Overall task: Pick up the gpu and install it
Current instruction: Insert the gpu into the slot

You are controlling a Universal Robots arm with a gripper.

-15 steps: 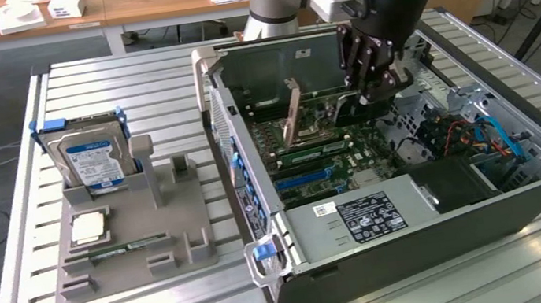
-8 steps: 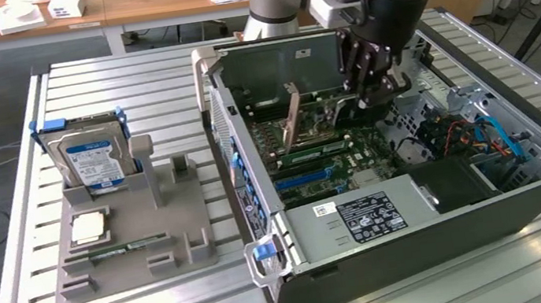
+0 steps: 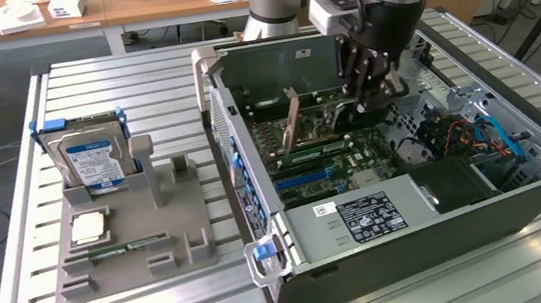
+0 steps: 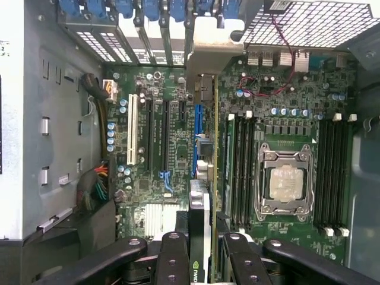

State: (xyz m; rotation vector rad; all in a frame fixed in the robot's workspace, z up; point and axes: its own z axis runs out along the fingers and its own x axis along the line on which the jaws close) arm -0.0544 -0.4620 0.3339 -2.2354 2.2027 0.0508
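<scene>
The gpu (image 3: 321,118) stands on edge inside the open computer case (image 3: 421,241), its tan metal bracket (image 3: 294,126) toward the case's rear wall. My gripper (image 3: 369,96) reaches down into the case and is shut on the card's upper edge. In the wrist view the gpu (image 4: 200,199) runs edge-on between my black fingers (image 4: 172,261), with my gripper (image 4: 200,252) astride it. Its bracket (image 4: 208,59) is still short of the rear slot openings. The card lines up with the blue slot (image 4: 198,127) on the motherboard (image 4: 154,136). It is not yet seated.
A grey holder (image 3: 136,250) at the exterior view's left carries a hard drive (image 3: 91,157), a processor chip (image 3: 87,227) and a memory stick (image 3: 125,248). In the case are the power supply (image 3: 359,218), processor socket (image 4: 285,181), memory slots (image 4: 240,172) and cables (image 3: 459,137).
</scene>
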